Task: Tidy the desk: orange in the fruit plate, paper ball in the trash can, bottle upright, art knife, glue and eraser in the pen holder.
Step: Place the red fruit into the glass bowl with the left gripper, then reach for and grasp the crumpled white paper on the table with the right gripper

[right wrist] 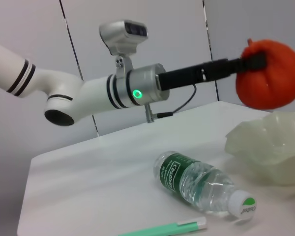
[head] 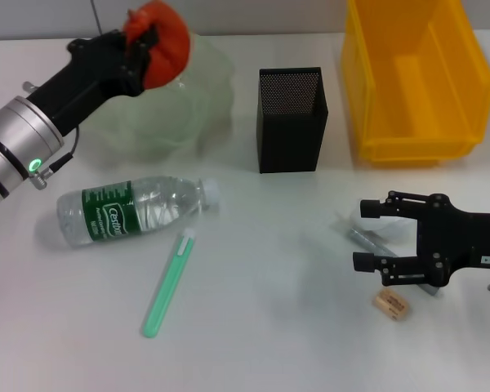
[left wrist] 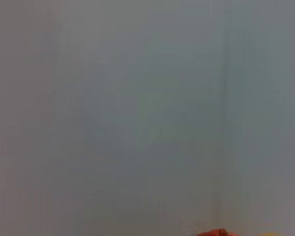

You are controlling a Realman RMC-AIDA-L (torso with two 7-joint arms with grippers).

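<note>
Desk-tidying, early stage. The left gripper is clamped on the orange, held in the air above the fruit plate at 11 o'clock on the table; the plate itself looks empty. The bottle lies on its side at 9 o'clock, a green glue pen beside it. The right gripper, fingers spread wide and empty, hovers at 4 o'clock over a grey object, probably the art knife; the eraser lies near. No contents show in the pen holder or the trash can. A whitish thing, probably the paper ball, is visible by the right gripper's fingers. Every placement seemingly remains.
</note>
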